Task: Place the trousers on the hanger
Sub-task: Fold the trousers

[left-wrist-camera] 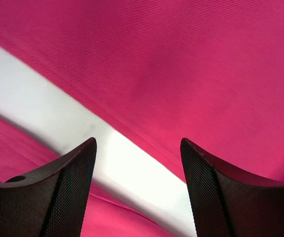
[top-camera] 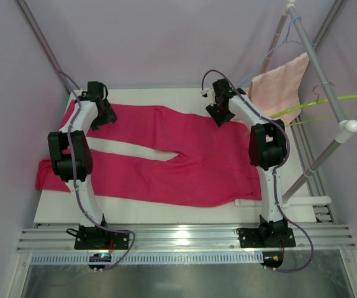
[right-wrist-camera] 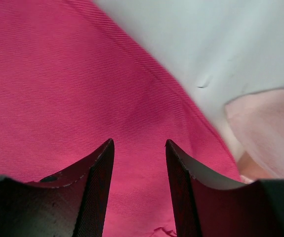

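Observation:
The magenta trousers (top-camera: 184,161) lie flat on the white table (top-camera: 135,214), legs pointing left and waist to the right. My left gripper (top-camera: 102,115) hangs open over the far leg near its inner edge. In the left wrist view its jaws (left-wrist-camera: 138,148) straddle the white strip of table (left-wrist-camera: 33,103) between the two legs (left-wrist-camera: 206,59). My right gripper (top-camera: 220,113) is open above the far edge of the trousers near the waist; in its wrist view the jaws (right-wrist-camera: 139,143) stand just over the fabric (right-wrist-camera: 43,74), holding nothing. The lime-green hanger (top-camera: 318,102) hangs on the rack at right.
A salmon-pink towel (top-camera: 280,84) drapes from the rack at back right, and its edge (right-wrist-camera: 270,133) lies close to my right gripper. A light-blue wire hanger (top-camera: 277,49) hangs above it. The rack's white poles (top-camera: 346,127) stand along the table's right side.

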{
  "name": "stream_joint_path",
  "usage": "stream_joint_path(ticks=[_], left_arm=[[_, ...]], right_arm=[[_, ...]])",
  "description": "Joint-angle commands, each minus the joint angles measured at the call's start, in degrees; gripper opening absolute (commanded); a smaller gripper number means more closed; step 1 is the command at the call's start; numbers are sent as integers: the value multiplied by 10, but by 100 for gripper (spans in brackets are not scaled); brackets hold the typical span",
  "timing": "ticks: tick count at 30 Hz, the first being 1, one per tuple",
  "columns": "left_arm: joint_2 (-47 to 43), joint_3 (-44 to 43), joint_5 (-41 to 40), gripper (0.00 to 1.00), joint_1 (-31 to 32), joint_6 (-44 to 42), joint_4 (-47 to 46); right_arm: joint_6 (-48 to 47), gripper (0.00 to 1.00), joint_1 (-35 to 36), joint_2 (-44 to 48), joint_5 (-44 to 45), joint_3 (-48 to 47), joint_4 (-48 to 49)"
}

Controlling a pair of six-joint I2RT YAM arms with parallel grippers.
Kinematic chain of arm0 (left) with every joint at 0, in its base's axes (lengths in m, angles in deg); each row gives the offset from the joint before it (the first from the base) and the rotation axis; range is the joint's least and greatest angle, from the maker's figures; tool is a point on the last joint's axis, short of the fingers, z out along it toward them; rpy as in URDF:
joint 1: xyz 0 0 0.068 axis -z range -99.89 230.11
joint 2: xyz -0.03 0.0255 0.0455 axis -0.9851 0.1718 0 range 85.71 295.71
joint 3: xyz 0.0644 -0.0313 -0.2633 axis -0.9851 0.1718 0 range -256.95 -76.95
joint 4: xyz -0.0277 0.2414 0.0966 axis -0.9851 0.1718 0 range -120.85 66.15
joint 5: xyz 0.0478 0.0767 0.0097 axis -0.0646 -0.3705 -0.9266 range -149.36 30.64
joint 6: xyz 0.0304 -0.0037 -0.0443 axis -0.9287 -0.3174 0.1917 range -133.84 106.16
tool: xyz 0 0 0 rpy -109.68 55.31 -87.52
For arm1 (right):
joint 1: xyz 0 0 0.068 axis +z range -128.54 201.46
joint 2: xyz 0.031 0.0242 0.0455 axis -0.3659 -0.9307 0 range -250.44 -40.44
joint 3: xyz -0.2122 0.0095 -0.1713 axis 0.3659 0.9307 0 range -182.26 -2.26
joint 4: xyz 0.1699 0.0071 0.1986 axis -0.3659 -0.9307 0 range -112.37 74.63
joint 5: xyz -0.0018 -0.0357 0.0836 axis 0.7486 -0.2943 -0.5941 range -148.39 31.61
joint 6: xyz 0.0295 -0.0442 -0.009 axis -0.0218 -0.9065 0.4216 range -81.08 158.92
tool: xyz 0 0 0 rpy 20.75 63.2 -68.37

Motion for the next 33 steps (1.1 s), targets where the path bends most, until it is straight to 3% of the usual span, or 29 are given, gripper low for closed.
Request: stream_joint_path(ticks=[1,8,15,22,26,28,31,33], left_arm=[[-56,-24,-5,70,91,-19,-15],[-83,18,102,69,149,45,-58],[-60,72,171,73,188,27,-100],[-46,102,202,76,218,18,-146],[-21,89,180,76,223,27,-120],[-1,82,165,73,223,27,-103],[14,77,145,60,223,23,-81],[19,76,118,36,223,17,-66]], right_arm=[[4,49,39,2,9,15,18],[30,49,80,11,-35,42,16],[70,49,117,53,-57,99,46],[124,49,117,120,7,150,63],[121,50,118,154,3,170,66],[101,50,118,165,-14,170,61],[65,53,118,176,-69,168,50],[55,54,117,177,-71,159,39]])
